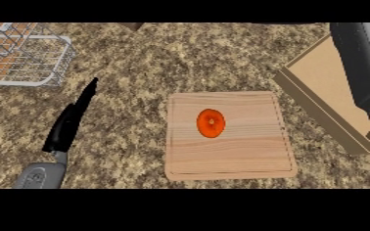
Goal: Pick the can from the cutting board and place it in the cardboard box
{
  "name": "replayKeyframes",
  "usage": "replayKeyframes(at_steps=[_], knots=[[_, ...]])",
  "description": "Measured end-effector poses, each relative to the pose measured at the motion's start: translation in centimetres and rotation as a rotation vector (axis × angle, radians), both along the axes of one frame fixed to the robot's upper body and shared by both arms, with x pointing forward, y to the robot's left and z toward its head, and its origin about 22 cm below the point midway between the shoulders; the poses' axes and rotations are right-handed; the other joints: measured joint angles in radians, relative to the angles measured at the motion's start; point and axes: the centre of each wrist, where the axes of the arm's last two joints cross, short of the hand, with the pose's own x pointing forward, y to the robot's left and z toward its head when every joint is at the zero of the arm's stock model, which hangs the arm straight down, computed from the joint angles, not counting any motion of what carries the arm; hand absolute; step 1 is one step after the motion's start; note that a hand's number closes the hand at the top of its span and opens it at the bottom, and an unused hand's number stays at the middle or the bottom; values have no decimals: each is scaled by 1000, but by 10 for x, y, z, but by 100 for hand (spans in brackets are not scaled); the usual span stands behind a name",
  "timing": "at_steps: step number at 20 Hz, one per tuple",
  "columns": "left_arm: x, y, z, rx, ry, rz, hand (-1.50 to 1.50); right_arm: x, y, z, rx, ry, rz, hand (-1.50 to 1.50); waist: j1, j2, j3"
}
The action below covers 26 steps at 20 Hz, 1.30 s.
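An orange-red can [210,123] stands upright near the middle of the wooden cutting board [239,161], seen from above, with nothing touching it. The cardboard box [329,85] lies to the board's right, open side up. My left hand [66,125] is at the left, edge-on with straight fingers pointing away, well left of the board and open. A dark part of my right arm or hand [356,63] hangs over the box at the right edge; its shape is cut off by the view.
A white wire basket [33,54] stands at the far left corner of the speckled stone counter [145,78]. A small brown object [131,26] peeks in at the far edge.
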Motion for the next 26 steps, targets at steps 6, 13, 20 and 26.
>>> replayKeyframes(at_steps=[6,13,20,26], knots=[[0,-3,3,-5,1,4,0,-14,-56,-14,51,37,-85,150,-7,-1,0],[1,-2,-2,-3,2,4,0,-31,-105,-52,317,87,-153,-150,-11,1,1],[4,1,0,-2,-4,-6,0,-46,-130,-84,430,-41,-27,-150,2,5,2],[3,-5,-2,-4,-3,-13,0,-53,-134,-82,413,-399,92,-150,6,6,3]])
